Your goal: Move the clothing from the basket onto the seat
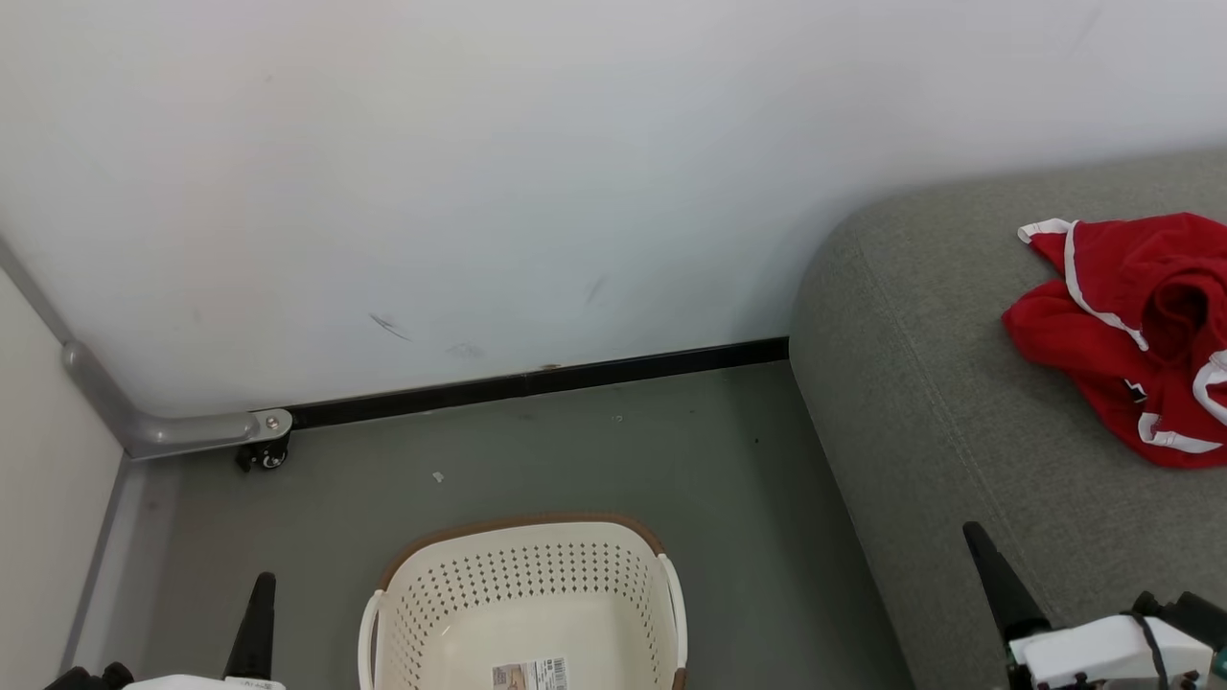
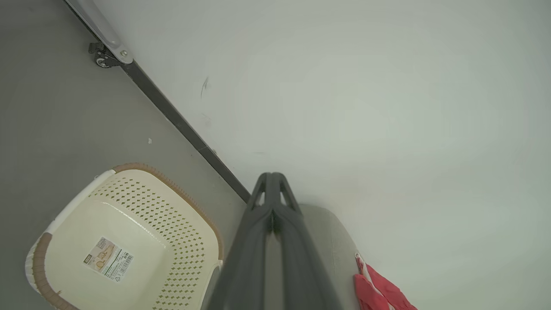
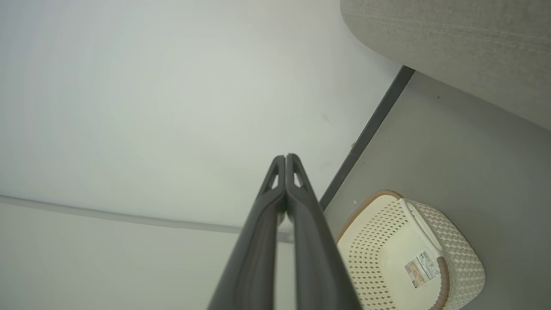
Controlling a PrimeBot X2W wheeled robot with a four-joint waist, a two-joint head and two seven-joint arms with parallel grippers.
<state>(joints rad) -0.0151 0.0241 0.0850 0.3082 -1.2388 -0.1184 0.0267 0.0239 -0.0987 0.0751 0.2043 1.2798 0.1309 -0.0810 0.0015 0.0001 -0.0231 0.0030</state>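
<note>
The red clothing (image 1: 1131, 335) with white trim lies crumpled on the grey-green seat (image 1: 939, 402) at the right; a corner of the clothing (image 2: 379, 288) also shows in the left wrist view. The cream basket (image 1: 525, 599) stands on the floor at bottom centre with nothing in it but a barcode sticker. My left gripper (image 1: 261, 589) is shut at the lower left, left of the basket. My right gripper (image 1: 978, 539) is shut at the lower right, over the seat's front part. Both wrist views show the fingers pressed together, holding nothing: left gripper (image 2: 272, 175), right gripper (image 3: 286, 157).
A white wall (image 1: 479, 172) with a black baseboard (image 1: 537, 381) runs behind the basket. A grey bracket with a small caster (image 1: 264, 450) sits at the wall's foot on the left. Grey floor (image 1: 671, 460) lies between basket and seat.
</note>
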